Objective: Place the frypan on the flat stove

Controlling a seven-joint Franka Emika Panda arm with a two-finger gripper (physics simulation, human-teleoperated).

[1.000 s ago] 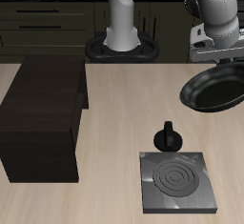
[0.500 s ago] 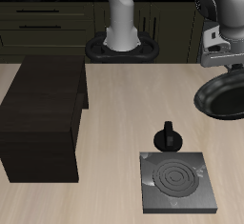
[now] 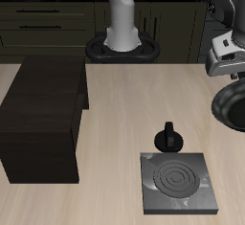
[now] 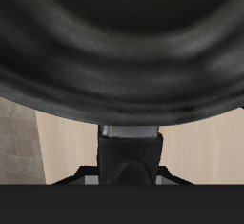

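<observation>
A: So, going from the table's front edge toward the back, what is where?

B: Nearest the front edge lies the flat stove (image 3: 177,182), a low dark grey slab with pale rings. Nothing rests on it. Just behind it, close to its back edge, stands the stove's small black control knob (image 3: 169,137). A large dark brown cabinet box (image 3: 41,120) sits toward one side edge of the table. At the back edge is the robot's base (image 3: 122,39).

A: And the frypan?

B: The frypan (image 3: 233,105) hangs in the air above the table, near the side edge opposite the cabinet and partly cut off by the frame — farther back than the stove and well apart from it.

A: Is it held?

B: I judge so. The gripper (image 3: 230,56) sits directly above the pan, and the wrist view shows the pan's dark body (image 4: 122,47) filling the frame with the handle (image 4: 131,152) running toward the camera. The fingers themselves are hidden, so how far they are closed I cannot tell.

A: How much is done?

B: The pan is lifted, it seems. Left to do — carry it over the stove, lower it and let go.
</observation>
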